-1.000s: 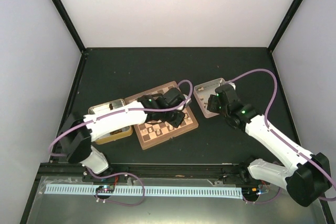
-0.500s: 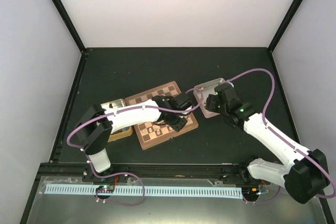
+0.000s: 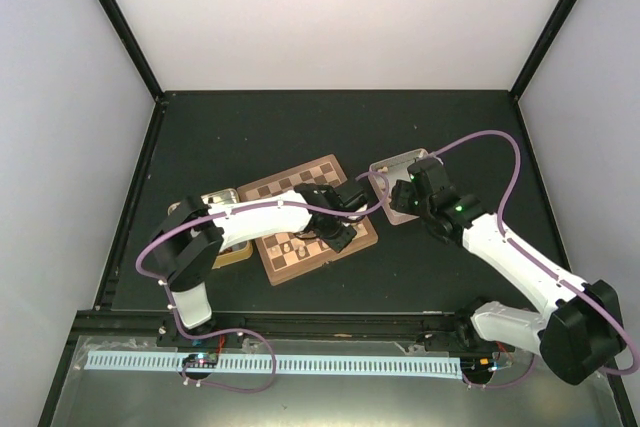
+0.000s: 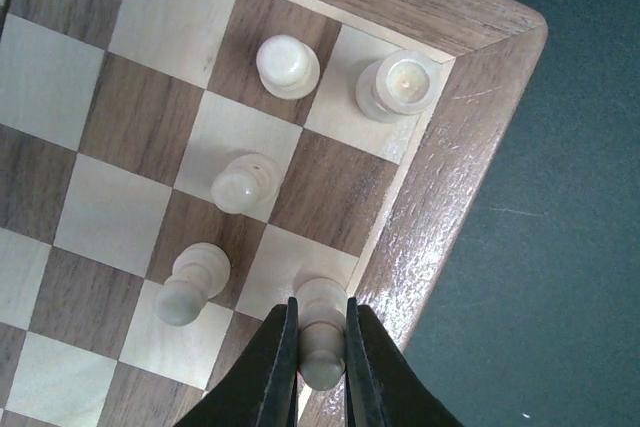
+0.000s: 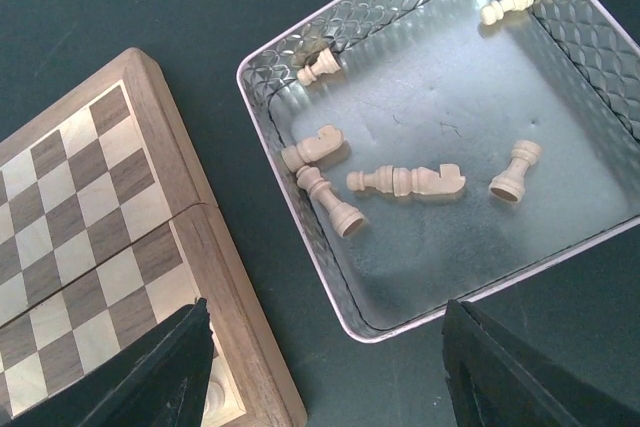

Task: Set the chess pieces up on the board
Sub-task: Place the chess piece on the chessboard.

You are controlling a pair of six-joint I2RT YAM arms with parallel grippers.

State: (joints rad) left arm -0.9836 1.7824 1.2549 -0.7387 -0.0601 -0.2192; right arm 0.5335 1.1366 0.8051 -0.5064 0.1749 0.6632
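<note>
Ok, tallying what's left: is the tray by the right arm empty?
Not empty: several cream chess pieces lie scattered inside the metal tray.

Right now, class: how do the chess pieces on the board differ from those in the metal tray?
Board pieces stand upright; tray pieces lie on their sides. The left claw is shut on one board piece; the open right claw touches no tray piece. Both groups are pale wood.

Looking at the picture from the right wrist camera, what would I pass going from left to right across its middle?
board → metal tray, and inside it: knight-shaped piece lying by the left wall → two pieces lying end to end → lone piece tipped over on the right.
</note>
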